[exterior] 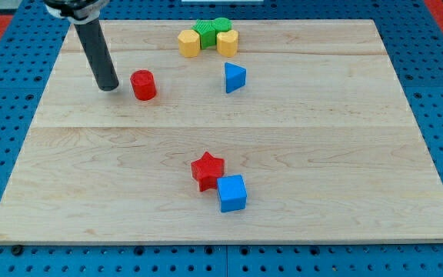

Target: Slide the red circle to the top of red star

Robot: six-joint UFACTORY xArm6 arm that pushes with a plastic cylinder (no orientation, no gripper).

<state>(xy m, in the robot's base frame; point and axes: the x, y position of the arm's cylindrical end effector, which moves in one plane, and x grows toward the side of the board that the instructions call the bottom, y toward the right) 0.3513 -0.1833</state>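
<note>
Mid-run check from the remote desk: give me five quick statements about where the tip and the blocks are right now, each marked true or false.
1. My tip is just to the view's left of the red circle. True.
2. The red circle already sits right above the red star. False: it is far up and to the view's left of the star.
3. The blue cube touches the red star at its lower right. True.
4. The blue triangle lies at the board's bottom edge. False: it is in the upper half, below the cluster of yellow blocks and green blocks.
5. My tip is pressing on the red star. False: it is beside the red circle.
</note>
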